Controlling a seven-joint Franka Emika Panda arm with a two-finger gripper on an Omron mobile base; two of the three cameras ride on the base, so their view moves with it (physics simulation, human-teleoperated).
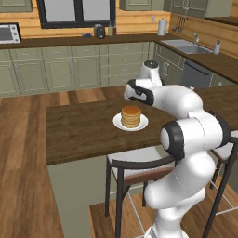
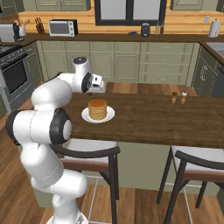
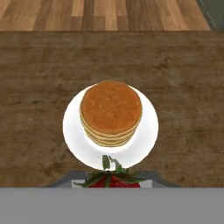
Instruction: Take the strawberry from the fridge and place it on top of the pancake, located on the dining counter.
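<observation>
**Berry held above counter, pancakes just ahead**

Simulated kitchen, three views. A white robot arm reached over a long dark wooden counter point(image 1: 79, 130). On it sat a white plate point(image 3: 144, 131) w/ a stack of golden pancakes point(image 3: 111, 111). In the hand view, looking down, a strawberry point(image 3: 111, 180) showed at the bottom edge, red w/ green leaves, at the gripper point(image 3: 112, 183), whose jaws were pressed in on it, pinching the berry. The fingers themselves were mostly hidden.

Key relation: the pancakes lay straight ahead of the berry along the hand's view, centred left-to-right, w/ the berry over the plate's near rim, not yet over the stack top. In the base views the gripper point(image 2: 89, 92) hung above the counter on the near side of the stack, near but not touching. Judged: next move needed a short shift toward the stack centre, then a lowering. Berry's long axis couldn't be told.
</observation>
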